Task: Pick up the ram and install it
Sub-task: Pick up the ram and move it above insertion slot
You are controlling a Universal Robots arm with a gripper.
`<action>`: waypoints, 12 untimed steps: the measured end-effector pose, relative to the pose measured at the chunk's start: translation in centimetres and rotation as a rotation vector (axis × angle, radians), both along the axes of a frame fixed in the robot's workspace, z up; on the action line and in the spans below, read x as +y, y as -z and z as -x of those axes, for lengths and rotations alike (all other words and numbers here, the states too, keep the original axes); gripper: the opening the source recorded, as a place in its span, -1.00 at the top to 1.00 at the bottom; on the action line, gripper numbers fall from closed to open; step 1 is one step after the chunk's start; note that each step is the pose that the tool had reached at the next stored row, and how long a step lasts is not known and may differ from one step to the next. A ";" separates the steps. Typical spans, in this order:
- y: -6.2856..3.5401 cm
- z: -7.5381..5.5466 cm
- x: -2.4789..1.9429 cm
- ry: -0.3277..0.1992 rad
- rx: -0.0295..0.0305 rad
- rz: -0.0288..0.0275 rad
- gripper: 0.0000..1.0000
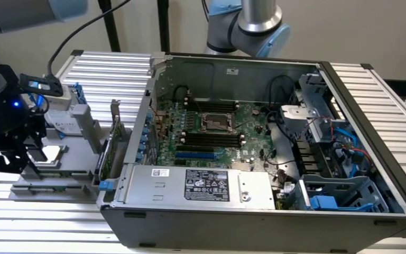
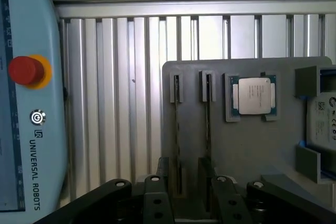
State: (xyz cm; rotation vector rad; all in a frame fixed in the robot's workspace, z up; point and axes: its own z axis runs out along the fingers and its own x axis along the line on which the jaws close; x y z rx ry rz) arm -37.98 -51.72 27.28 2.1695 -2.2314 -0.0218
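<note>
— Where are we?
— Our gripper (image 2: 189, 184) hangs spread and empty over the tray's (image 2: 252, 150) near edge.
— And the ram (image 2: 177, 129)?
— On edge in the tray, probably that thin dark line. Its length runs straight away from us, starting just beneath the gripper.

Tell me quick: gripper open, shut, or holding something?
Gripper: part open and empty; it hovers over the gray tray, close to the ram.
</note>
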 end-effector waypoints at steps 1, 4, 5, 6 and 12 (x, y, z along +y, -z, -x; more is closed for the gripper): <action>0.19 0.0 -0.01 0.000 -0.0001 -0.0001 0.27; 0.73 0.0 -0.03 -0.001 -0.0002 -0.0001 0.27; 0.92 0.0 -0.04 -0.001 -0.0001 -0.0001 0.27; 1.10 0.0 -0.05 -0.001 -0.0001 -0.0001 0.27; 2.19 0.0 -0.11 -0.002 -0.0002 -0.0002 0.27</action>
